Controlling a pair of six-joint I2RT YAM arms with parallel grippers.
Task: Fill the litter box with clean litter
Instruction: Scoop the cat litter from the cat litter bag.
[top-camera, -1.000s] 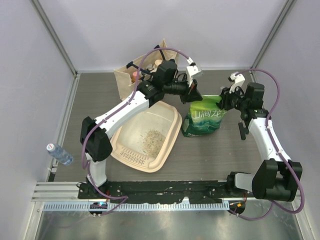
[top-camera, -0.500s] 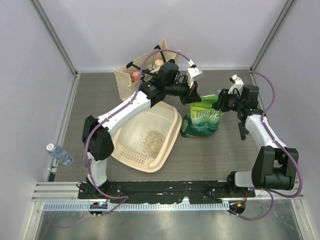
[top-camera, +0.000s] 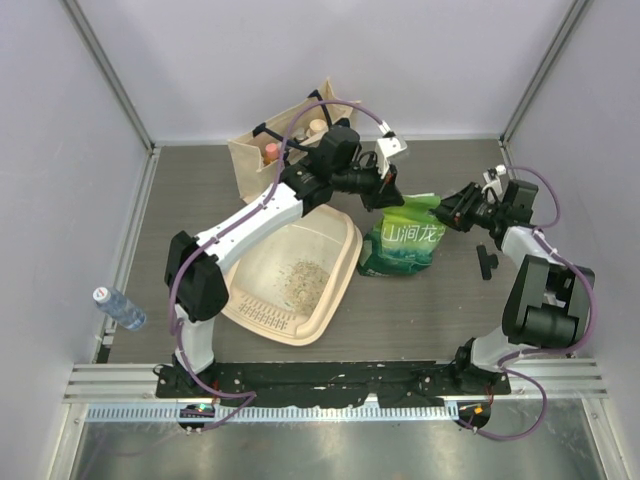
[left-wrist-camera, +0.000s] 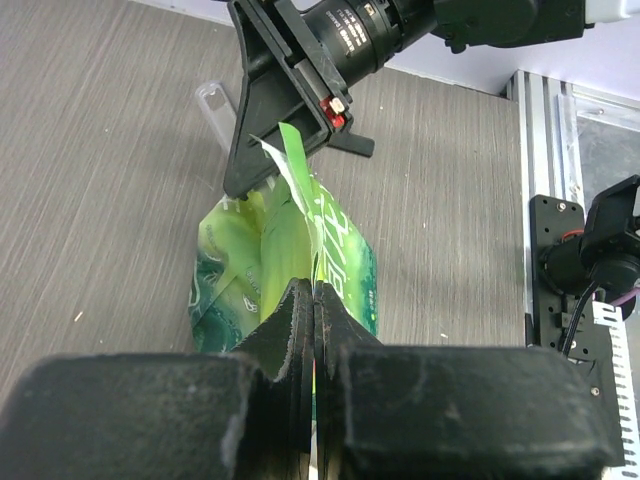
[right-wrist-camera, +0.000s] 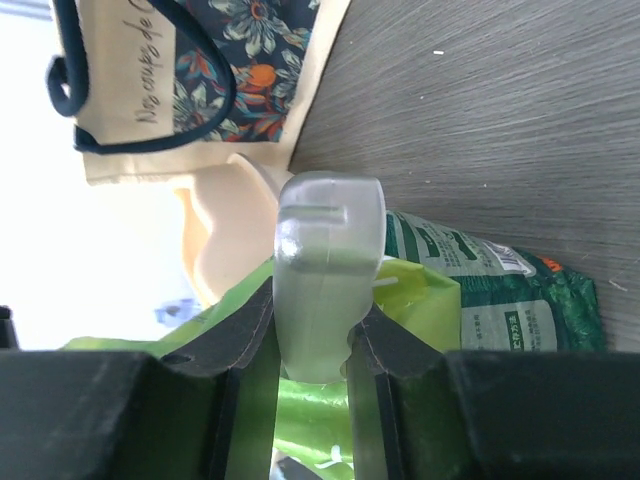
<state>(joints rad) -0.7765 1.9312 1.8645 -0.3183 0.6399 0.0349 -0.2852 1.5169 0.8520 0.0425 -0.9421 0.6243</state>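
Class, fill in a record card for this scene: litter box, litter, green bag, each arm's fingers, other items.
litter box: cream tray, flat on the table
clean litter: one thin patch inside; floor mostly bare
green bag: stands right of the litter box, mouth open
left fingers: shut on the bag's top edge
right fingers: clamped on a translucent plastic piece by the bag's top
other items: canvas tote behind the box; bottle far left

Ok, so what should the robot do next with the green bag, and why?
Probably hold the green bag open and scoop litter from it for the litter box. The left gripper pinches the bag's top edge, the right gripper holds a clear plastic piece at its mouth, and only a thin scatter of clean litter lies in the box.
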